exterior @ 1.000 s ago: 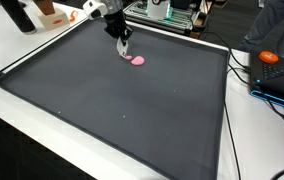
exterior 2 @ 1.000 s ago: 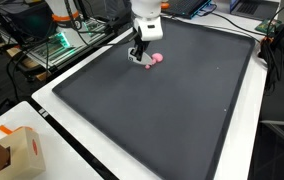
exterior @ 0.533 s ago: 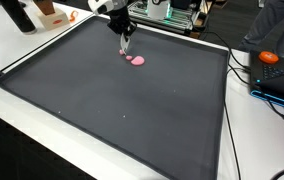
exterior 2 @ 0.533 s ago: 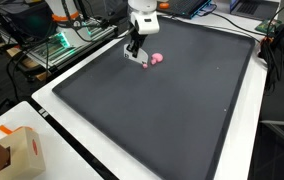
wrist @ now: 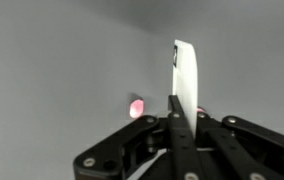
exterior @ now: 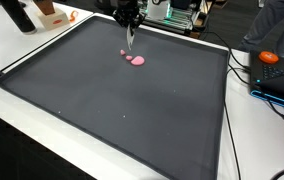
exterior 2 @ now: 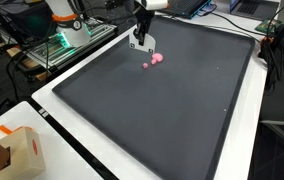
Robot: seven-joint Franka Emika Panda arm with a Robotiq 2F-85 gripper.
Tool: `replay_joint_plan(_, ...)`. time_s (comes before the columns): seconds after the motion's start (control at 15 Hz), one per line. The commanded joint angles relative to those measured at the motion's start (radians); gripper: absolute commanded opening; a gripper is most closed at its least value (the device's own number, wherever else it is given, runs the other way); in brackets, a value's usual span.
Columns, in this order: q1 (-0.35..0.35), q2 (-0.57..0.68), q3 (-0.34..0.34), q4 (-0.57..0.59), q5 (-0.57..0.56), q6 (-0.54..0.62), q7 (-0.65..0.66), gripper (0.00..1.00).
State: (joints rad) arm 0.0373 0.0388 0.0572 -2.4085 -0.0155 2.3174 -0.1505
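Note:
My gripper (exterior: 130, 32) hangs above the far part of a dark grey mat (exterior: 112, 100), seen also in the other exterior view (exterior 2: 141, 38). It is shut on a thin white flat piece (wrist: 185, 75), which sticks out past the fingertips (wrist: 178, 112). The white piece also shows in an exterior view (exterior 2: 142, 41). Below the gripper, a pink lump (exterior: 138, 61) and two smaller pink bits (exterior: 124, 53) lie on the mat. They show in the other exterior view too (exterior 2: 157, 58). The wrist view shows one pink bit (wrist: 137, 107) beside the white piece.
The mat (exterior 2: 172, 110) covers a white table. An orange object (exterior: 269, 57) and cables lie beside the mat. A cardboard box (exterior 2: 7, 152) stands at a table corner. Equipment racks (exterior 2: 67, 30) stand beyond the mat's edge.
My gripper has risen from the mat beside the pink lump and moved a little away, with the white piece in it. One small pink bit now lies uncovered.

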Motion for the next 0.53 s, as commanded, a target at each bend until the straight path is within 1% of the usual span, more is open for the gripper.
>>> replay_joint_plan(0.0, 0.020, -0.055, 0.010, -0.006, -0.028, -0.014, 0.079, 0.01)
replay_joint_plan(0.27, 0.049, -0.056, 0.038, 0.037, -0.080, -0.030, 0.204, 0.01)
replay_joint_plan(0.47, 0.077, -0.026, 0.068, 0.090, -0.158, -0.052, 0.334, 0.01)
